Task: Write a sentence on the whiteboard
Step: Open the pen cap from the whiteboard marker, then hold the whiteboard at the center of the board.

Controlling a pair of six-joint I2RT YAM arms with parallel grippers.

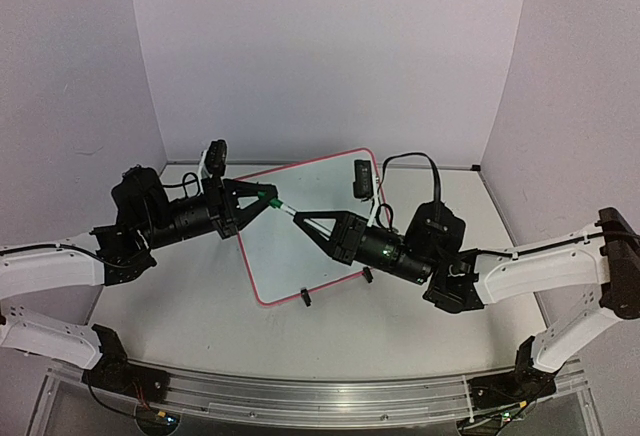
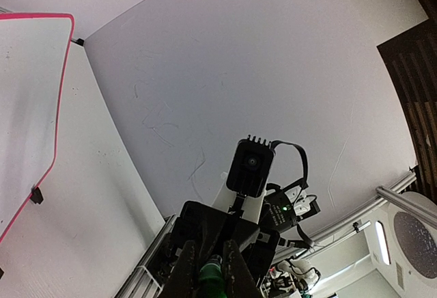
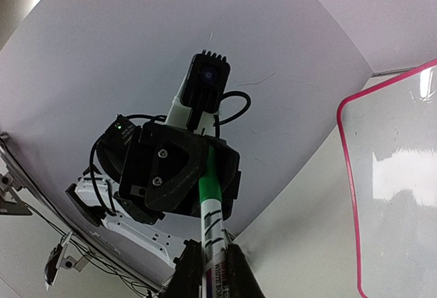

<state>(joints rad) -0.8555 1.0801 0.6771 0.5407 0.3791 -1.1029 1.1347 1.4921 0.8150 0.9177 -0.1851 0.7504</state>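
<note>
Two tools facing tip-to-tip over whiteboard (image 1: pixel 325 181) | left tool (image 1: pixel 268 197), right tool (image 1: pixel 299 218): each clamped on marker (image 1: pixel 283 207)

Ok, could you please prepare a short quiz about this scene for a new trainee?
1. True or false: the whiteboard already carries green writing.
2. Choose one. Of the left gripper and the right gripper, the marker is gripped by: A) the left only; B) the right only; C) both, one at each end.
3. Fill in the missing word: the end of the marker in the left gripper is ___ in colour.

Key:
1. False. No writing shows on the board.
2. C.
3. Green.
</note>
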